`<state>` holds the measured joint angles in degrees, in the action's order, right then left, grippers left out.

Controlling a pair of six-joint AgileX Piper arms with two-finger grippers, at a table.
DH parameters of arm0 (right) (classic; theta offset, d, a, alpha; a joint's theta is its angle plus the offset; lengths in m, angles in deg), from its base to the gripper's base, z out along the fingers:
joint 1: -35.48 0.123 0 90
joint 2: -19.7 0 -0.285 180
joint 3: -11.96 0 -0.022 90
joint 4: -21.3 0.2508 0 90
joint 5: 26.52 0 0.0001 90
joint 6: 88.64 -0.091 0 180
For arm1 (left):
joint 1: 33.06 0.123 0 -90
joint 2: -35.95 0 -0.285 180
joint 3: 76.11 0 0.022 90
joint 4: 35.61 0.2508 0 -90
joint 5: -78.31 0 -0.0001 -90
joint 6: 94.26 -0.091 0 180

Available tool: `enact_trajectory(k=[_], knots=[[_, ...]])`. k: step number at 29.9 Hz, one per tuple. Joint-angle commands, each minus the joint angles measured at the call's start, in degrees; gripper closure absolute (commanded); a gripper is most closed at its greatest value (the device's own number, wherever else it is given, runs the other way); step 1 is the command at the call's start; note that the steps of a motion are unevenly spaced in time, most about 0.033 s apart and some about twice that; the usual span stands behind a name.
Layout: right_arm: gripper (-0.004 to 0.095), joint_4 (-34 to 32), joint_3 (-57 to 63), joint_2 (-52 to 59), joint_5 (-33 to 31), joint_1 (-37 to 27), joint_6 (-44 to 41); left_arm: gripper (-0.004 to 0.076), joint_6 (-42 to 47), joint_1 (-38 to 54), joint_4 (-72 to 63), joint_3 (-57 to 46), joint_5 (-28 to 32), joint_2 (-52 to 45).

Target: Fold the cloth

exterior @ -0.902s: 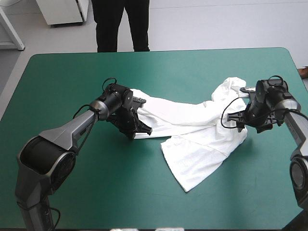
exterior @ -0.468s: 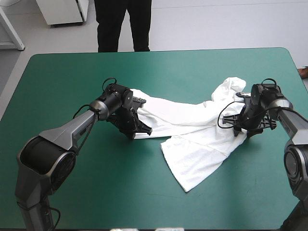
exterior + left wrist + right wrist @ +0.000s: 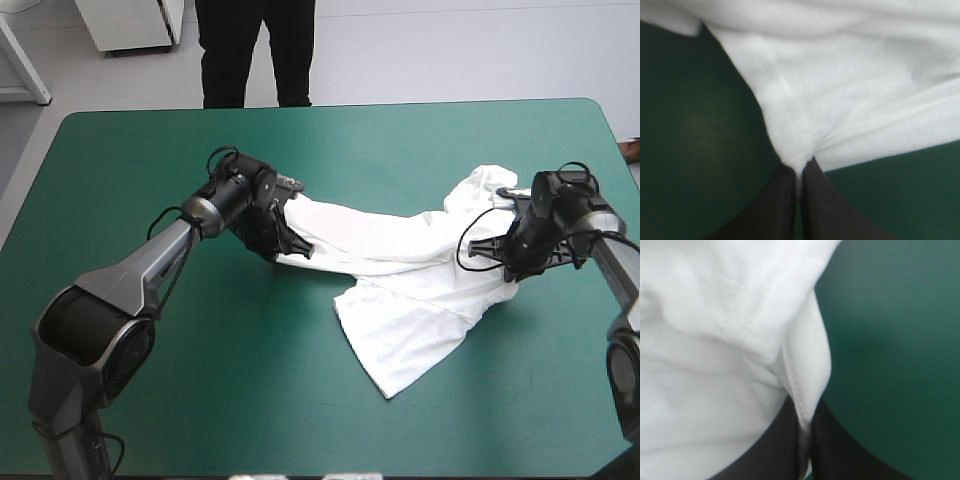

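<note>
The teal-green table (image 3: 150,400) carried the white T-shirt (image 3: 400,290), which lay rumpled and stretched out between the two hands. The left hand (image 3: 293,247) was pinched closed on a fold at the shirt's near edge. The right hand (image 3: 509,272) gripped a hemmed edge, perhaps a sleeve, with cloth spreading ahead of it.
</note>
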<state>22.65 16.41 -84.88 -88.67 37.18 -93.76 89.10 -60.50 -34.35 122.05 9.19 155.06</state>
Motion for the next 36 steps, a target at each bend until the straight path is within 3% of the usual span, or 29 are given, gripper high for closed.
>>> enact_trajectory(k=[1,7,13,22,28,36], knots=[[0.0925,-0.7,-1.3,11.3,-1.3,-0.5,1.0,0.0734,0.1,-0.3,3.0,7.4,-3.5,-6.5],[0.0925,-0.8,-4.7,24.3,-2.4,-0.5,2.0,0.0734,0.2,-0.3,3.1,18.6,-4.7,-12.2],[0.0925,-1.4,-16.2,32.7,-3.5,-0.5,3.9,0.0734,0.2,-0.3,3.3,28.9,-4.7,-18.3],[0.0925,-1.7,-38.1,33.3,-5.4,-0.5,5.5,0.0734,-0.1,-0.3,5.9,43.4,-4.6,-25.5],[0.0925,-1.4,-50.4,33.3,-3.9,-0.5,6.9,0.0734,-0.6,-0.3,5.8,56.0,-0.7,-27.7],[0.0925,-0.7,-57.0,33.3,-5.0,-0.5,7.6,0.0734,-1.7,-0.3,5.4,60.3,-1.4,-28.7]])
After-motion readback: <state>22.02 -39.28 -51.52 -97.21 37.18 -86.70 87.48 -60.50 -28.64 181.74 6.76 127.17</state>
